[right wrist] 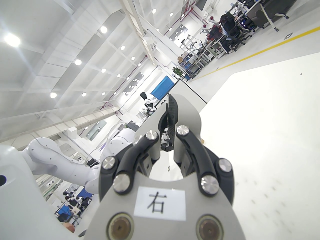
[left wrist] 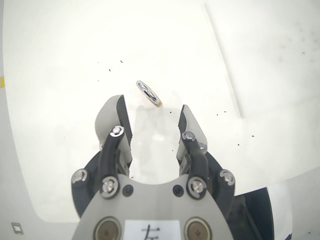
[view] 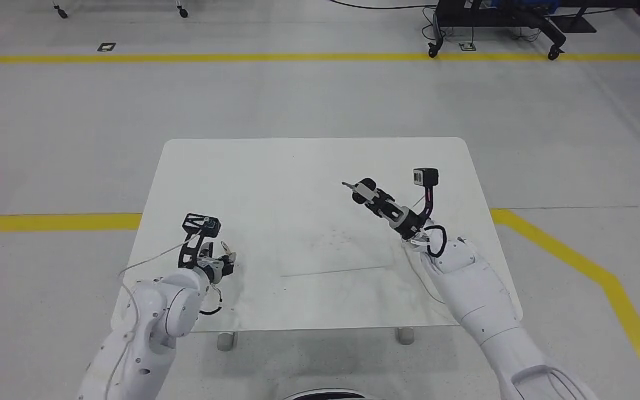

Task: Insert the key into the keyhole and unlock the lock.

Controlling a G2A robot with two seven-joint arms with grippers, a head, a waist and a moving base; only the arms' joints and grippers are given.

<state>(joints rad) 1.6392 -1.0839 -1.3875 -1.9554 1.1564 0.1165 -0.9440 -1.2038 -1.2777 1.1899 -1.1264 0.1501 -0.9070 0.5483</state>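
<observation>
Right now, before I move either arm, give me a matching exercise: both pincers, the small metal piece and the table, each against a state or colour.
Things:
1. left pincer
2. right pincer
3. metal piece
4. table

States:
A. white
B. shut
C. open
D. silver with a brass edge, lying on the table just ahead of the open pincer

Pairs: 1-C; 2-B; 3-D; 4-A
</observation>
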